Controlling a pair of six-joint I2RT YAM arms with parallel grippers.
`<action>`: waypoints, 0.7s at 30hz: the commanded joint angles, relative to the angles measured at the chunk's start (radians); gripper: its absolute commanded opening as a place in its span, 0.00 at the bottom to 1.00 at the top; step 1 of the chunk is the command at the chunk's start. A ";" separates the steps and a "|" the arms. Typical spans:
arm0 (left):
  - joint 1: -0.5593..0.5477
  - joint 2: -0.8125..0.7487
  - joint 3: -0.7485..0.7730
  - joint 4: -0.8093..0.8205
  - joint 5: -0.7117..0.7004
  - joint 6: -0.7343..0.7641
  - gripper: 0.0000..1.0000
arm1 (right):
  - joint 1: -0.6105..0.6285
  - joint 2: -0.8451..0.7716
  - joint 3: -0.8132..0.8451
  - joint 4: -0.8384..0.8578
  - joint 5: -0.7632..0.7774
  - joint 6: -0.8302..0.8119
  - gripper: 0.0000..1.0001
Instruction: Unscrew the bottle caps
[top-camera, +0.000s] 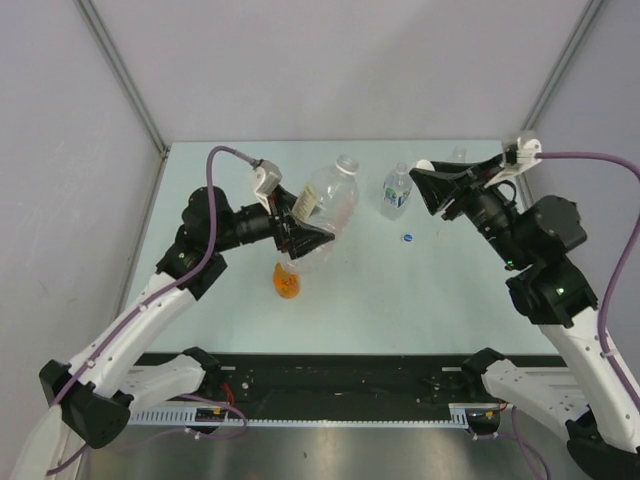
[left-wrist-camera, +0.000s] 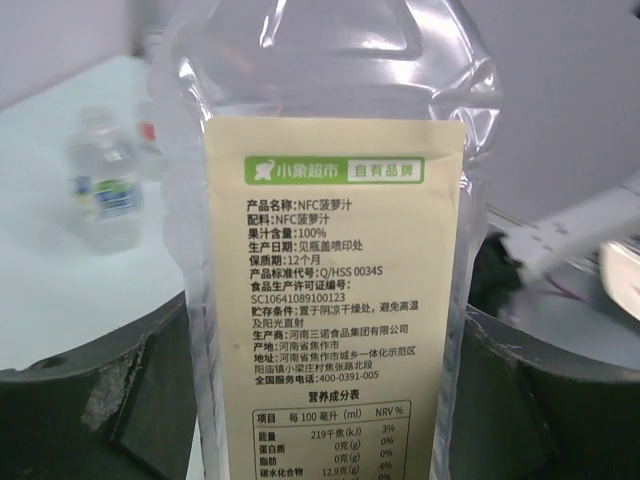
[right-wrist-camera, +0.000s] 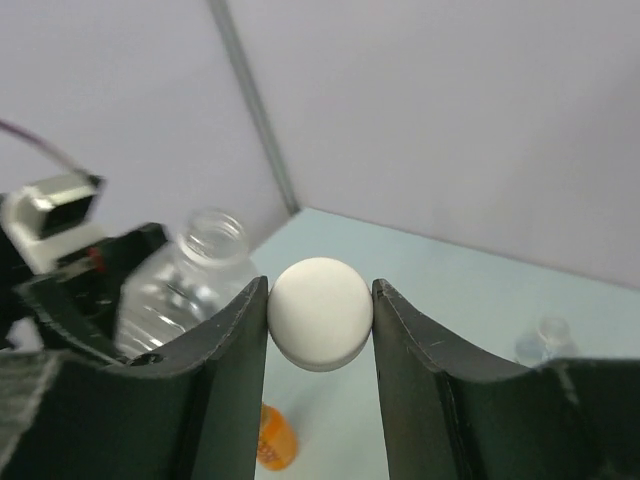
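White cap (right-wrist-camera: 320, 313) pinched between right gripper (right-wrist-camera: 320, 300) fingers, held above table (top-camera: 450, 300); large yellow-label bottle (top-camera: 335, 195), neck open, clamped tilted in left gripper (left-wrist-camera: 325, 400), orange object (top-camera: 287, 282) nearby; blue cap (top-camera: 409, 238) lies on table just beside upright blue-label bottle (top-camera: 396, 192)

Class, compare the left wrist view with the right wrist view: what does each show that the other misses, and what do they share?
Only the left wrist view shows the yellow label and its print, close up. Only the right wrist view shows the white cap pinched in the right tool, the open neck of the big bottle, and an orange thing below. Both show the big bottle itself.
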 joint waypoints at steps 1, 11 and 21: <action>0.006 -0.106 0.025 -0.155 -0.480 0.086 0.00 | 0.128 0.031 -0.072 -0.043 0.404 -0.065 0.00; 0.006 -0.206 0.052 -0.314 -0.821 0.125 0.00 | 0.314 0.256 -0.232 0.129 0.684 -0.058 0.00; 0.004 -0.307 -0.033 -0.307 -0.931 0.101 0.00 | 0.278 0.572 -0.307 0.242 0.631 0.073 0.00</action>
